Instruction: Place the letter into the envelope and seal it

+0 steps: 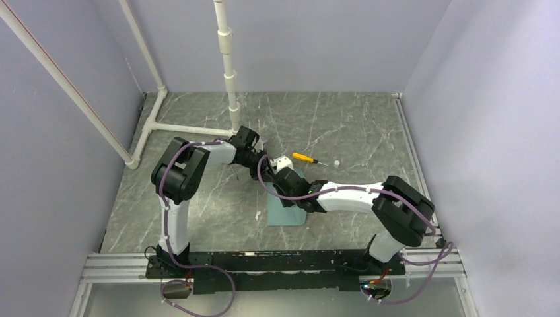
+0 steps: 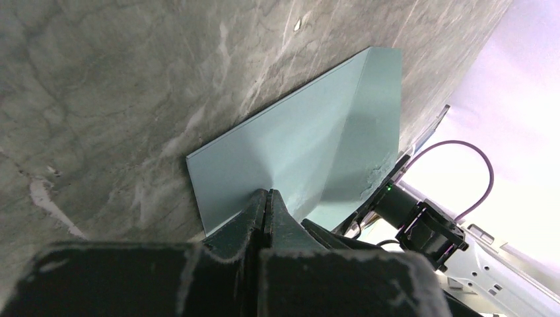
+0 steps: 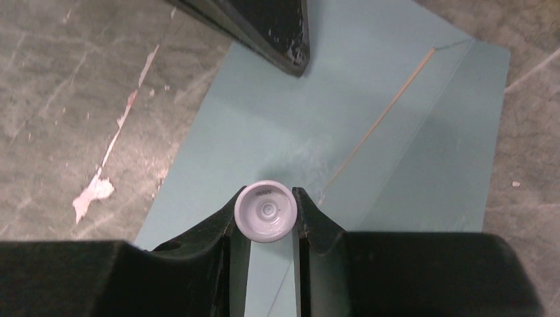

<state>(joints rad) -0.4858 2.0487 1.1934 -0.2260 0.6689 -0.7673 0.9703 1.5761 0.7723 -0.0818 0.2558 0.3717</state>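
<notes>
The teal envelope (image 1: 288,212) lies flat on the grey marbled table, its flap creases showing in the left wrist view (image 2: 297,145). My left gripper (image 2: 266,196) is shut, its tips pressing down on the envelope near one edge; its dark fingers (image 3: 277,33) also show at the top of the right wrist view. My right gripper (image 3: 267,193) is shut on a white glue stick (image 3: 265,212) seen end-on, pointing down at the envelope (image 3: 264,132). Shiny smears and a thin tan line mark the paper beside it. The letter is out of view.
An orange-handled tool (image 1: 302,157) and a small white cap (image 1: 337,162) lie just behind the envelope. A white pipe frame (image 1: 228,72) stands at the back left. Walls close in the table on three sides.
</notes>
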